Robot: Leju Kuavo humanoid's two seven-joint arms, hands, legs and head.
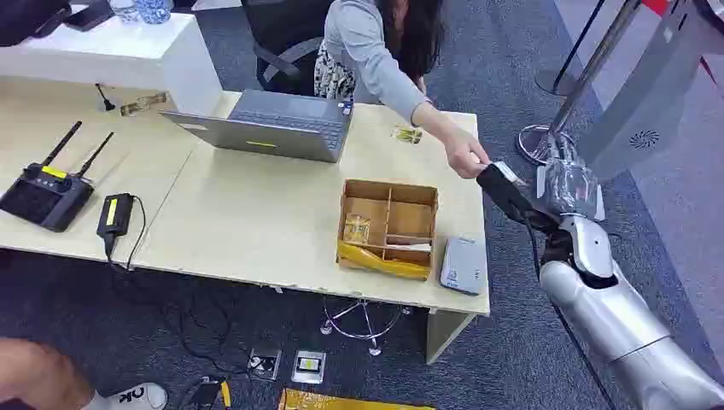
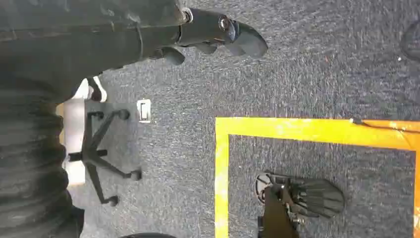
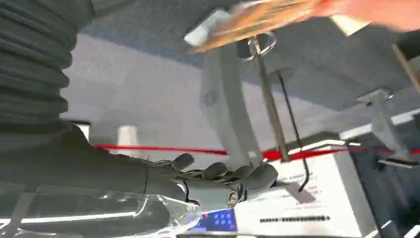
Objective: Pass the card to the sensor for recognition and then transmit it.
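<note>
Robot hand (image 1: 512,192), right, is raised beside the tabletop (image 1: 256,213), fingers extended, holding nothing. A person's hand (image 1: 465,158) is met there, so handover seems underway.

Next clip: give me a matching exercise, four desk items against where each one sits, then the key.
Things:
1. laptop
2. cardboard box
3. grey card reader
4. black remote with antennas

Places:
A. desk's near right corner
B. far left of the desk
C. back of the desk, before the person
D. left of the card reader

Pairs: 1-C, 2-D, 3-A, 4-B
</note>
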